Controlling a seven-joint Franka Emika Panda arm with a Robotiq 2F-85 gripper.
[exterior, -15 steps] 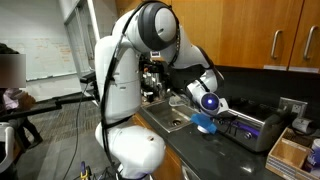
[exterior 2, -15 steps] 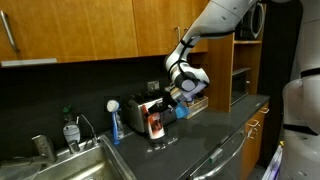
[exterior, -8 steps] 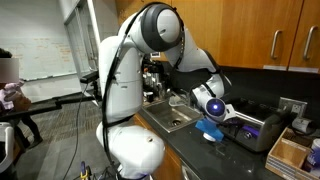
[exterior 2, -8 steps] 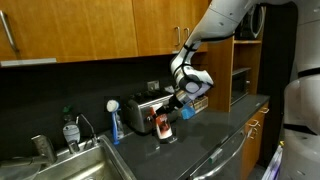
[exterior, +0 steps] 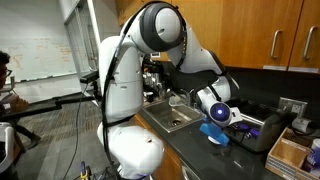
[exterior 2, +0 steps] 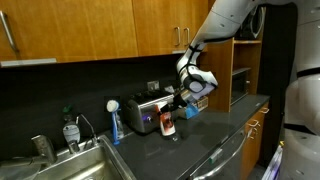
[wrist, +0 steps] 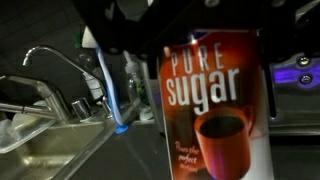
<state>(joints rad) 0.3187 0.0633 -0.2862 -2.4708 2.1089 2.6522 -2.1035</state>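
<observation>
My gripper (exterior 2: pixel 172 113) is shut on a red canister labelled "Pure Sugar" (wrist: pixel 212 110) and holds it upright just above the dark countertop (exterior 2: pixel 200 148). In the wrist view the canister fills the middle of the frame, with the dark fingers at its top and sides. In an exterior view the canister (exterior 2: pixel 167 123) hangs in front of a silver toaster (exterior 2: pixel 140 110). The gripper (exterior: pixel 213 128) also shows with its blue pads (exterior: pixel 215 131) above the counter, beside the toaster (exterior: pixel 250 128); the canister's white bottom shows below them there.
A steel sink (exterior 2: pixel 70 165) with a faucet (wrist: pixel 60 62) lies along the counter. A soap bottle (exterior 2: pixel 68 130) and a blue-handled brush (exterior 2: pixel 114 124) stand by it. Wooden cabinets (exterior 2: pixel 90 30) hang above. A cardboard box (exterior: pixel 290 152) sits past the toaster.
My gripper has carried the sugar canister along the counter, away from the sink side of the toaster, and slightly lower toward the countertop.
</observation>
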